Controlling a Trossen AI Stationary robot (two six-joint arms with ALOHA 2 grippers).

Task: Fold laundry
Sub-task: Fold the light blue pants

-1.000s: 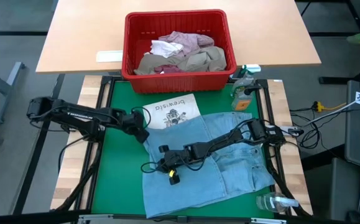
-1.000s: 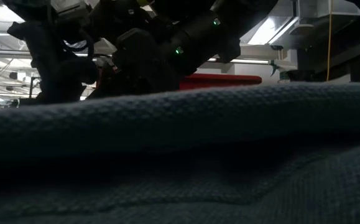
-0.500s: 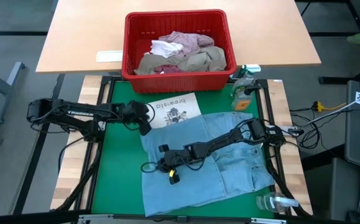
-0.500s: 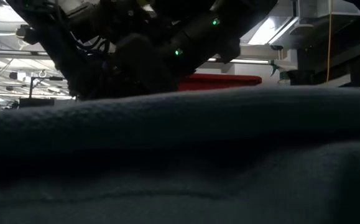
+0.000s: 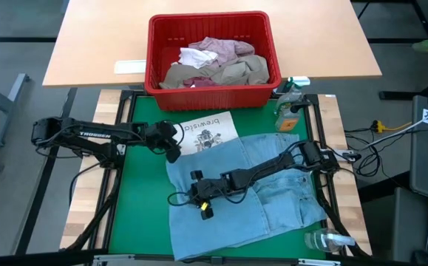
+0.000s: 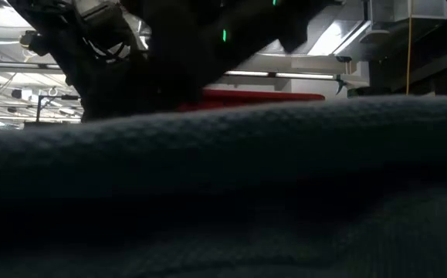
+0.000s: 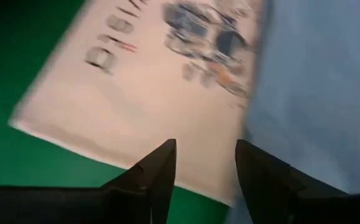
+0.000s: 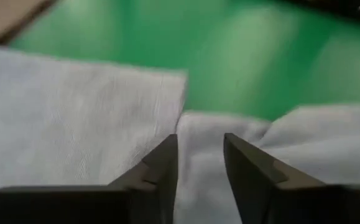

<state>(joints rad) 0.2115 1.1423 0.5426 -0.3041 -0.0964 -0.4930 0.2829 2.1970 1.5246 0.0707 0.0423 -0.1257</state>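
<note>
Mat (image 5: 143, 199): green, under jeans (image 5: 273, 199) and printed sheet (image 5: 208, 133).
Basket (image 5: 212, 92): red, on tan table (image 5: 95, 52).
Left gripper (image 7: 204, 163): spread.
Right gripper (image 8: 201, 155): spread.

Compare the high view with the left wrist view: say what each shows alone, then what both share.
Only the high view shows the red basket of clothes, the spray bottles and the right tool over the jeans. Only the left wrist view shows the left tool with its fingers parted and nothing between them. Both show the jeans, the printed sheet and the green mat.
</note>
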